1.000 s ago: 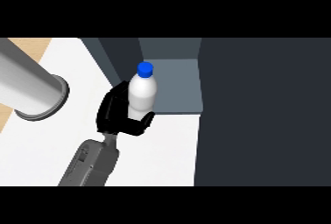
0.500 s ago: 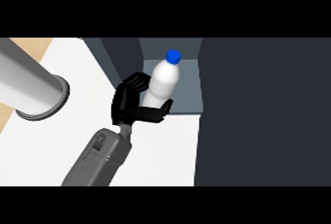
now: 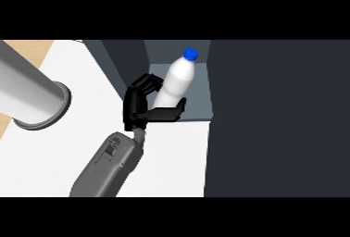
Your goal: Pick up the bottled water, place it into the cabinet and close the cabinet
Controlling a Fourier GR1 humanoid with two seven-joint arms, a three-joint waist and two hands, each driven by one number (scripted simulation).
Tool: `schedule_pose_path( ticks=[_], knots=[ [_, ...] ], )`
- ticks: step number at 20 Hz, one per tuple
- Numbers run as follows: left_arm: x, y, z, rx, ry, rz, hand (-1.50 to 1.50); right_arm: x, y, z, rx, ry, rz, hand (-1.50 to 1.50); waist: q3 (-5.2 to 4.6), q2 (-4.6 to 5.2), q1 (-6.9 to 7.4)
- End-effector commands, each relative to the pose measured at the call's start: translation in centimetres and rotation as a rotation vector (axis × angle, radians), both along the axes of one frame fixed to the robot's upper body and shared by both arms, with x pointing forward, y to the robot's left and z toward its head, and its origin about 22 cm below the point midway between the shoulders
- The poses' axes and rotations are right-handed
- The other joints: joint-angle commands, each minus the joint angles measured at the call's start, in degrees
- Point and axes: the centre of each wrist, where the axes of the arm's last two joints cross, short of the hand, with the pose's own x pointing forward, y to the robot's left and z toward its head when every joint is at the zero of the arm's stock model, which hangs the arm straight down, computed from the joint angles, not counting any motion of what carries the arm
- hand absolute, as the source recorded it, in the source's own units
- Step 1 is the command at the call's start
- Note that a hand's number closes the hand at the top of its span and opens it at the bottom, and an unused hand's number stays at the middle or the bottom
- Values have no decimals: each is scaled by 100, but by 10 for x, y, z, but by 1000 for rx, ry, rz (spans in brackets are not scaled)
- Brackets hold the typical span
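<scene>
White plastic water bottle with blue cap (image 3: 175,77) looks light, rigid, probably slick. Black right hand (image 3: 145,105) is curled round its lower body, tilted into the grey cabinet (image 3: 198,99); mid-body suits best.

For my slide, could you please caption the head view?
Hand curled round the white bottled water, tilting it into the open grey cabinet.

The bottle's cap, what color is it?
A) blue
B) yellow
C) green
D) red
A: the white bottle in the hand has a blue cap on top.
</scene>
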Motion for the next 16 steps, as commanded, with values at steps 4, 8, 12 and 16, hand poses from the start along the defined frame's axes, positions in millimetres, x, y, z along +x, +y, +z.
schedule_pose_path(
  ticks=[4, 8, 12, 16],
  knots=[
    [77, -24, 65, 104, -21, -49, 150, 0, -4, -3, 9, -14, -3, -150, 10, 141, -219],
    [90, -22, 47, 222, -9, -28, 150, 6, 2, 2, 0, -9, 12, -150, 6, 174, -221],
    [91, -15, 23, 242, -21, 8, 150, 14, -10, -1, -11, -10, 8, -150, 7, 188, -217],
    [98, -13, 27, 332, -10, 60, 150, 5, 3, -13, 6, 6, 0, -150, 9, 155, -178]
  ],
)
